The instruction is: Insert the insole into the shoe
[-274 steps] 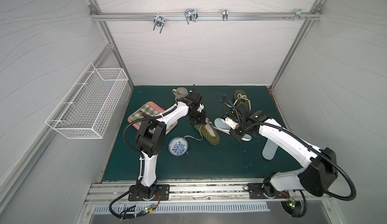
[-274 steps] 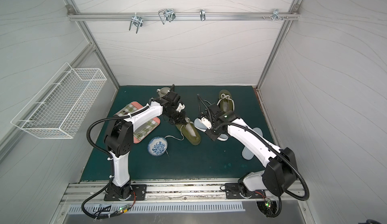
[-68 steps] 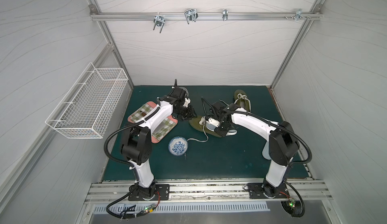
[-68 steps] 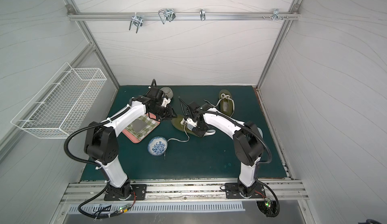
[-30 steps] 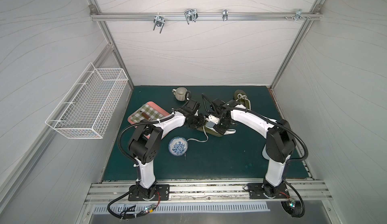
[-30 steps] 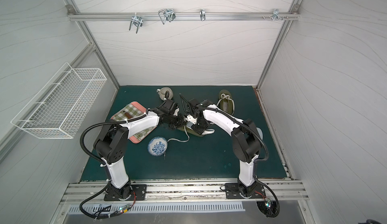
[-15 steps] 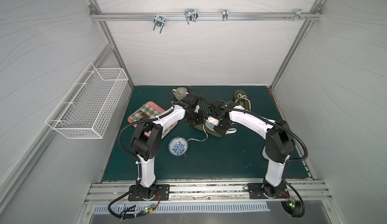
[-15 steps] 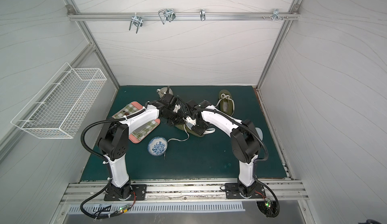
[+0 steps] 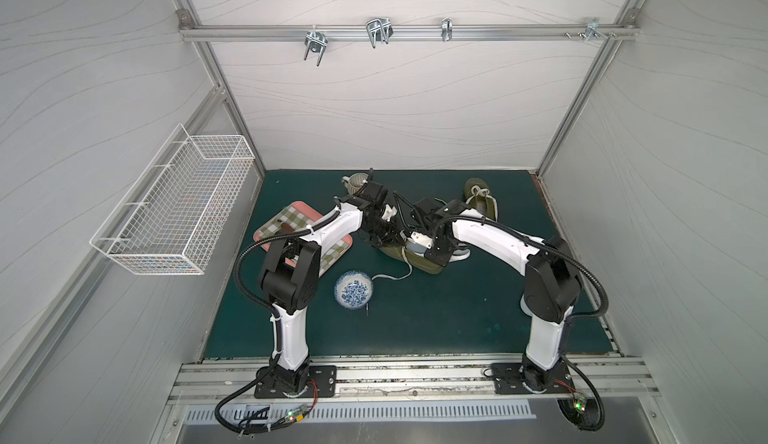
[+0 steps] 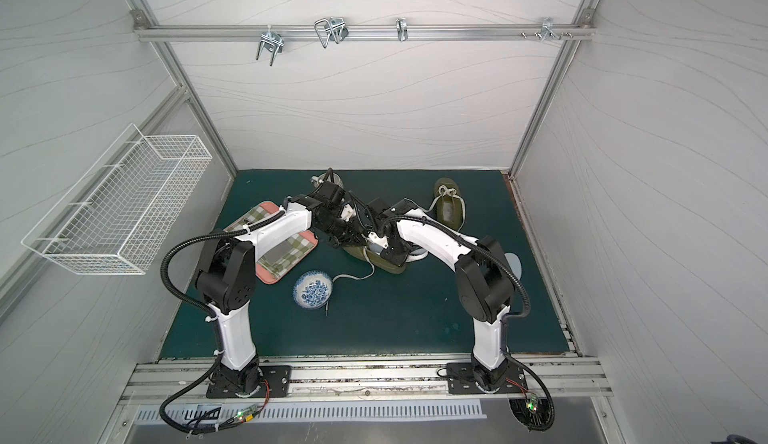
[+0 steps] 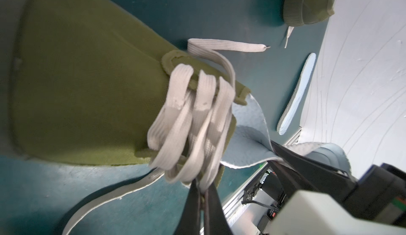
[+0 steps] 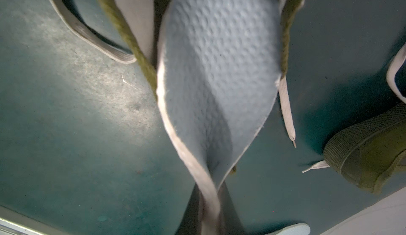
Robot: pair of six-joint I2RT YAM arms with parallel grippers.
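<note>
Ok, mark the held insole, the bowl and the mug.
held insole (image 12: pixel 219 58): right wrist view, its dimpled face.
bowl (image 9: pixel 354 295): a top view, its patterned inside.
mug (image 9: pixel 352 184): a top view, its visible side.

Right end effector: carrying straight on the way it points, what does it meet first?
Beyond the insole it grips, the right end effector probably first meets the collar of the olive shoe; depth unclear.

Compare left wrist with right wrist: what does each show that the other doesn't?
Left wrist only: the left claw shut on the bunched laces over the shoe. Right wrist only: the dimpled face of the insole between the shoe's collar edges. Both: the right claw pinching the insole, the second shoe, the green mat.
</note>
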